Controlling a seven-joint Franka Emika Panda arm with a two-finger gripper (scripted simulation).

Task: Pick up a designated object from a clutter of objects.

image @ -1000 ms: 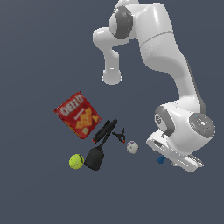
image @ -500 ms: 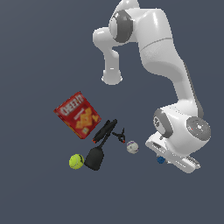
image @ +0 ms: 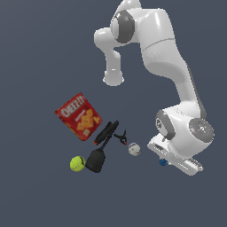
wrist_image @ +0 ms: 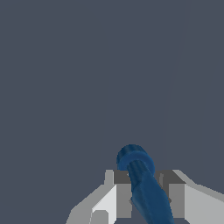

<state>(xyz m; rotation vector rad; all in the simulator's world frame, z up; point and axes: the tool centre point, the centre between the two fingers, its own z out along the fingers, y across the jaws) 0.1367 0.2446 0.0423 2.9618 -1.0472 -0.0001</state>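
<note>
Cracker box (image: 79,116) on the exterior view's left, spatula (image: 98,156) beside tennis ball (image: 77,163)

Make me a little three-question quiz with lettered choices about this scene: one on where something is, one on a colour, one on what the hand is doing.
1. Where does the tennis ball lie?
A. beside the spatula's blade
B. on the cracker box
C. under the hand

2. What colour is the piece between the hand's fingers?
A. red
B. dark blue
C. yellow-green

3. How does the hand stand?
A. far above the clutter, empty
B. fingers either side of the blue piece
C. gripping the whitish ball

Answers: 1 A, the exterior view shows ball beside blade. 2 B, the wrist view shows it blue. 3 B, a finger shows on each side of it.
</note>
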